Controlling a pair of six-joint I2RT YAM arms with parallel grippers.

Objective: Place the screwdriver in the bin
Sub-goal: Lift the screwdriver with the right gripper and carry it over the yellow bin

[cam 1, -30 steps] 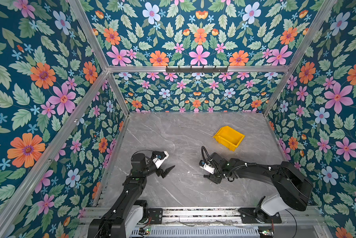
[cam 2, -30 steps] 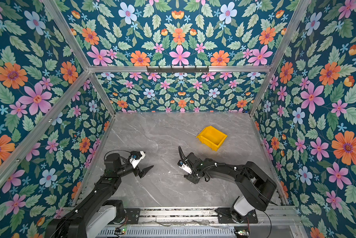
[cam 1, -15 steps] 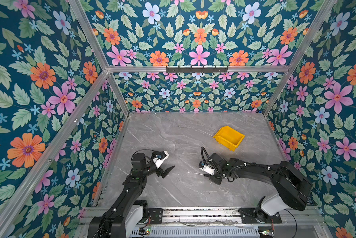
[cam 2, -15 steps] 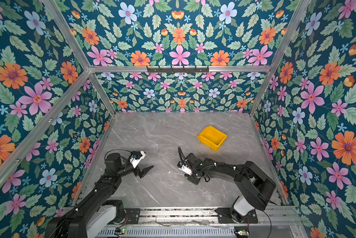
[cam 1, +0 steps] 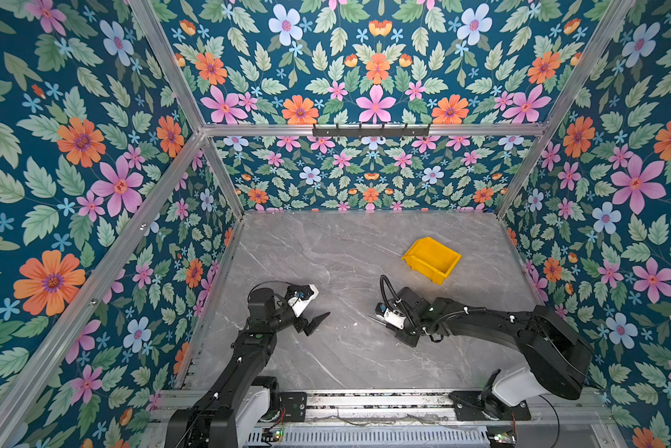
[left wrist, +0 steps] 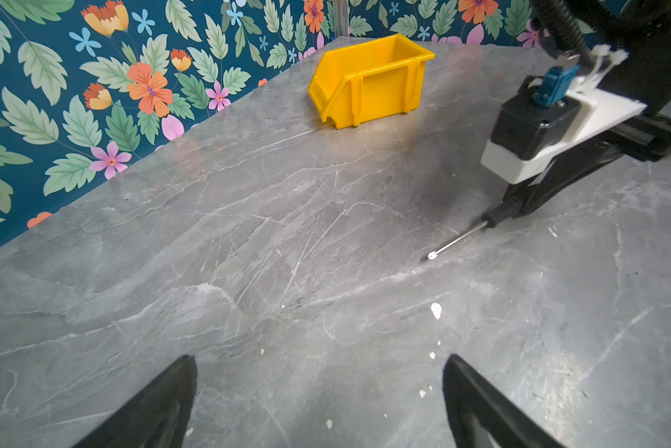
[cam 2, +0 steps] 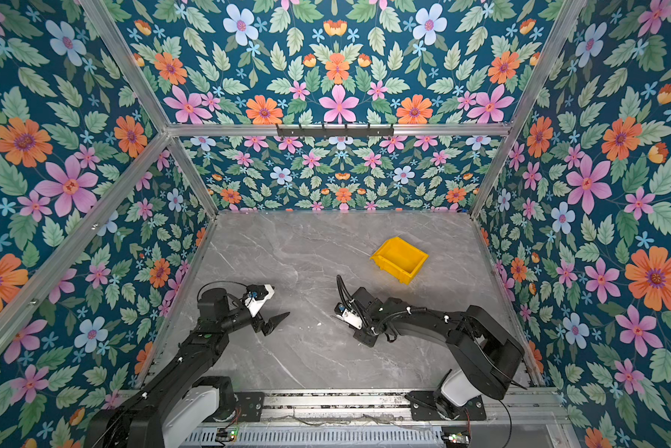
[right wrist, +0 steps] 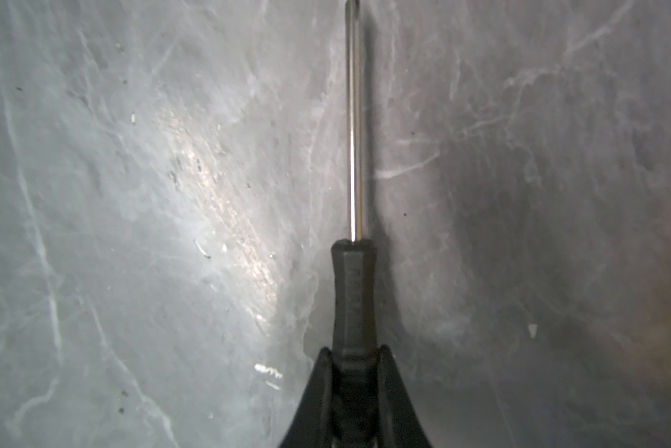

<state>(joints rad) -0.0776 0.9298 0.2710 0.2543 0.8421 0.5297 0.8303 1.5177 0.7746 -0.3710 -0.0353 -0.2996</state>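
The screwdriver [right wrist: 352, 294] has a black handle and a thin bright shaft, and it lies low on the grey marble table. My right gripper [right wrist: 353, 351] is shut on the rear of its handle, one finger on each side. In the left wrist view the screwdriver [left wrist: 458, 238] sticks out of that gripper [left wrist: 516, 205]. In both top views only its shaft [cam 1: 374, 319] [cam 2: 337, 317] shows. The yellow bin [cam 1: 427, 270] [cam 2: 394, 268] [left wrist: 380, 89] stands empty, farther back and to the right. My left gripper [cam 1: 314, 322] [cam 2: 275, 322] [left wrist: 319, 358] is open and empty, left of the screwdriver.
Flowered walls [cam 1: 194, 248] enclose the table on three sides. An aluminium rail [cam 1: 364, 401] with both arm bases runs along the front edge. Small white flecks [left wrist: 435, 310] dot the marble between the two grippers.
My right gripper has closed from part open onto the screwdriver's handle. Both arms and the bin stay where they were.
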